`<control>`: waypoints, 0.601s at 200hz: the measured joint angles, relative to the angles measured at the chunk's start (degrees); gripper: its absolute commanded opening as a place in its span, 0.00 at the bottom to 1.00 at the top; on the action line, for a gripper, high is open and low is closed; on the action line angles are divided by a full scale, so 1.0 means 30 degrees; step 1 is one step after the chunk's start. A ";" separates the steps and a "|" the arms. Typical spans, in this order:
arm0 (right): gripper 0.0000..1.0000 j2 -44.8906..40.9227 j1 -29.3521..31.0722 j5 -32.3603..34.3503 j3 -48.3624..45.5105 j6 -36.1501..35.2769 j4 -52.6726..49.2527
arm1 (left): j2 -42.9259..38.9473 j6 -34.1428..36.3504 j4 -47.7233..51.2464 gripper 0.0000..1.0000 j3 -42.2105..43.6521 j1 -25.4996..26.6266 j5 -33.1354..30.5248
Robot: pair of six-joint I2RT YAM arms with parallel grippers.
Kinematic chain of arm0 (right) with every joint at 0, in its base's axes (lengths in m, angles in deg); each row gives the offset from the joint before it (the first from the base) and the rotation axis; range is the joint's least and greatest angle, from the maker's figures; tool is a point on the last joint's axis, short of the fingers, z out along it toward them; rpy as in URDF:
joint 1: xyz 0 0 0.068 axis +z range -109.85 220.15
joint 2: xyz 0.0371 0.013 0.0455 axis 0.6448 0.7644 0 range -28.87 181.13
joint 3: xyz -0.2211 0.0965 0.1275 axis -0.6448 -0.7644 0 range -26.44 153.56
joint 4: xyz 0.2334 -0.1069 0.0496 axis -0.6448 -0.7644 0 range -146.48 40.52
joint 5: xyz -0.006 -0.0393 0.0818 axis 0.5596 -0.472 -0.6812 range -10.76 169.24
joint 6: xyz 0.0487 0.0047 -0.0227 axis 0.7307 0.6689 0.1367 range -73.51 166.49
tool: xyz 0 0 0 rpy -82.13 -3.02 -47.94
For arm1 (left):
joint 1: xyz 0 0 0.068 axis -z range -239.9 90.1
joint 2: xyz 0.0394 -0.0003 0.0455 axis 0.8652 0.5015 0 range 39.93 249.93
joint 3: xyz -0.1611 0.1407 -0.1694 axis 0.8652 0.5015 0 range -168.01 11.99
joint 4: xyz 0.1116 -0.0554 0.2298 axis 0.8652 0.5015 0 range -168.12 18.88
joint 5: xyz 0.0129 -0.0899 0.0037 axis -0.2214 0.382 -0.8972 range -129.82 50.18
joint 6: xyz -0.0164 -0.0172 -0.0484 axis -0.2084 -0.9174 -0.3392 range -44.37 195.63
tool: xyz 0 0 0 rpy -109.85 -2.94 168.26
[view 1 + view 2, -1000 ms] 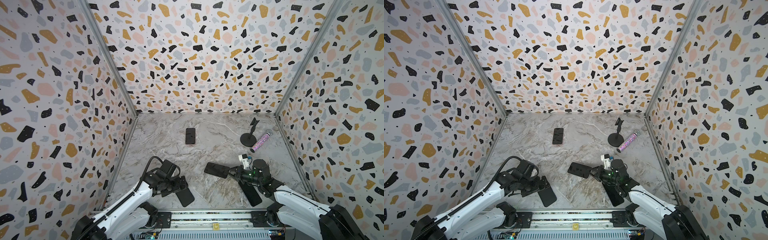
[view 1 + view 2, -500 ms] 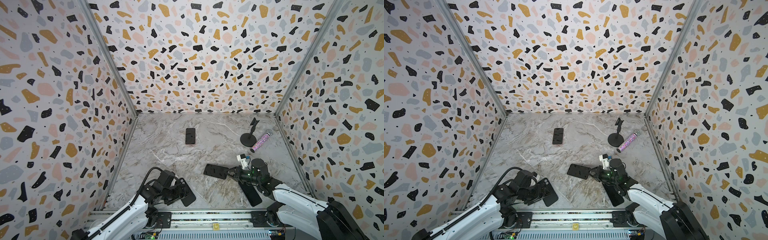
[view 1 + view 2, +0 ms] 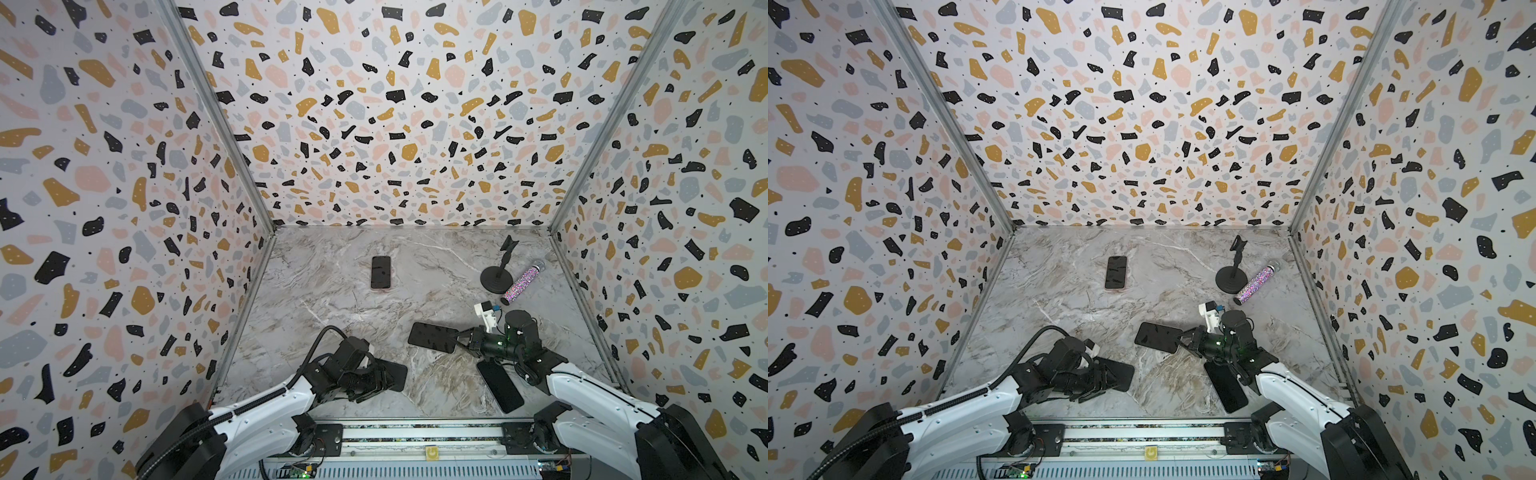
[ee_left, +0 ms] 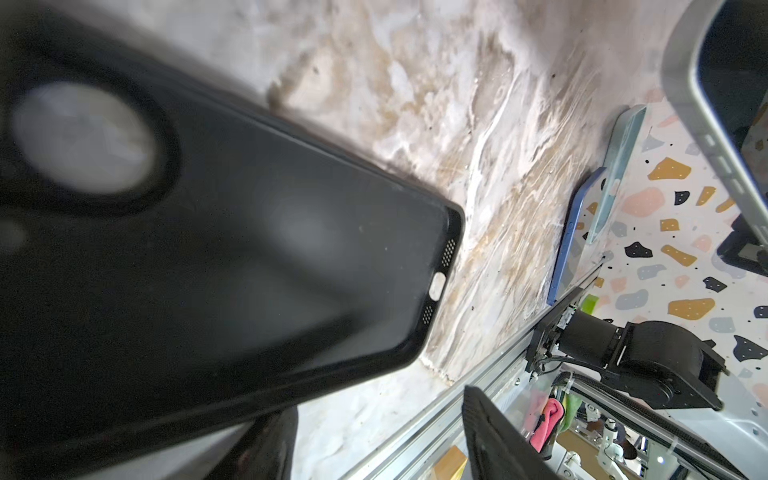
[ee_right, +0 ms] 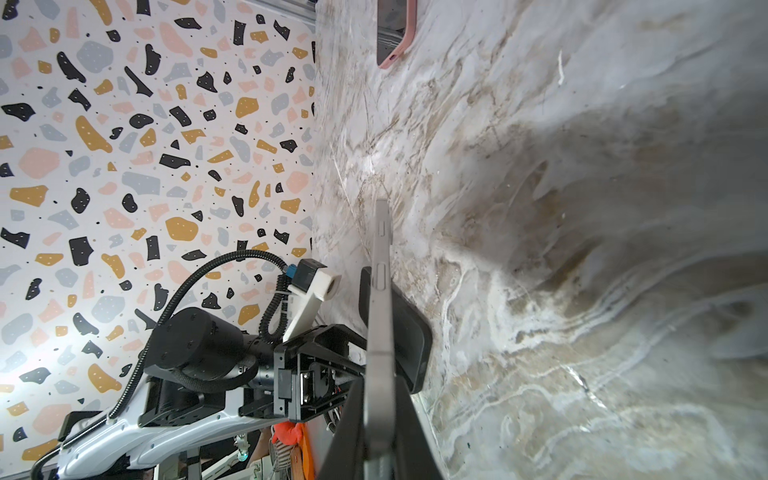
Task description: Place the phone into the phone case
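Both top views: the right fingers (image 3: 464, 332) (image 3: 1187, 334) pinch the phone (image 3: 432, 337) (image 3: 1156, 336) by one short end. It is held out toward the middle of the worktop (image 3: 332, 299), dark screen up. The left fingers (image 3: 372, 388) sit over one end of the phone case (image 3: 395, 372) (image 3: 1121, 374), near the front edge on the left. Phone and case are apart, with bare worktop between them.

Left wrist only: the phone case (image 4: 249, 249) fills the view. It is matte black, with a big round camera cut-out (blurred), plus two grids of small holes and an oval slot on its short end. One finger (image 4: 490, 436) stands clear of the case's edge and the other is hidden beneath it. Whether they pinch it or are merely spread, I cannot tell. The phone's grey frame (image 4: 681, 83) shows in a corner.

Right wrist only: the phone (image 5: 380, 311) is seen edge-on, a grey side with two buttons, clamped between dark fingers (image 5: 419, 453). The case (image 5: 409, 328) sits right behind it.

Top views only: a second phone (image 3: 498, 386) lies under the right arm. A pink-cased phone (image 3: 381, 272), a stand (image 3: 494, 276) and a glitter microphone (image 3: 521, 283) lie toward the back.
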 measured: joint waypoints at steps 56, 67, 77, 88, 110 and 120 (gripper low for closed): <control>0.00 0.0576 -0.0015 -0.1472 0.0415 -0.1027 -0.0729 | 0.1231 0.1610 0.0801 0.67 -0.1319 -0.0423 -0.0765; 0.00 0.0692 0.0051 -0.1734 0.0488 -0.1027 -0.0663 | 0.0423 0.1894 0.1399 0.70 -0.1319 -0.1093 -0.0889; 0.00 0.0911 0.0131 -0.2062 0.0488 -0.0911 -0.0342 | -0.0342 0.2164 0.1865 0.73 -0.1326 -0.1858 -0.0867; 0.00 0.1552 0.0291 -0.2492 0.0488 -0.0488 0.0452 | -0.1049 0.2688 0.2710 0.75 -0.1566 -0.2885 -0.0831; 0.00 0.3424 0.1005 -0.3228 0.0503 0.0342 0.2215 | -0.1195 0.4452 0.4473 0.77 -0.2761 -0.5034 -0.0721; 0.00 0.4182 0.1464 -0.3373 0.0583 0.0648 0.2696 | -0.0750 0.5421 0.5042 0.79 -0.3322 -0.5996 -0.0590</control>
